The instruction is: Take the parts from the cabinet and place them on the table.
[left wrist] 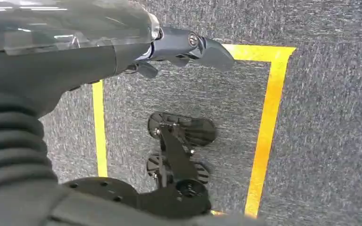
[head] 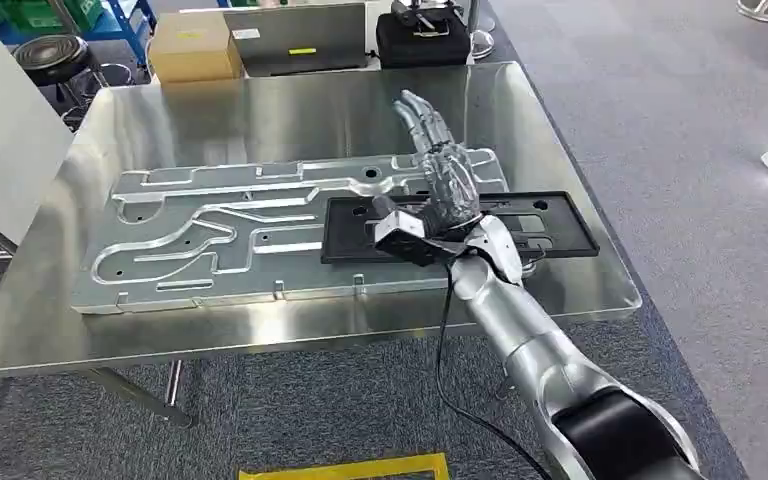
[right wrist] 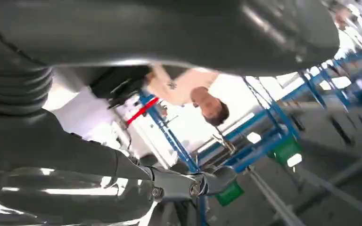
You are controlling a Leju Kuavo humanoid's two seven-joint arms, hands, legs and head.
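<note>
A large machined aluminium plate (head: 210, 240) lies flat on the steel table (head: 260, 110). A flat black part (head: 550, 235) rests on the plate's right end and reaches toward the table's right edge. My right hand (head: 445, 170) hovers over the black part's left half, fingers stretched out and apart, holding nothing. In the right wrist view the same hand (right wrist: 179, 183) has nothing in it. My left hand (left wrist: 179, 44) hangs over the carpet, fingers extended and empty.
A cardboard box (head: 193, 45), a grey case (head: 300, 38) and a black bag (head: 422, 38) stand behind the table's far edge. A white cabinet (head: 0, 130) is at the left. Yellow floor tape (left wrist: 268, 132) frames my feet. A person (right wrist: 202, 96) stands near blue racks.
</note>
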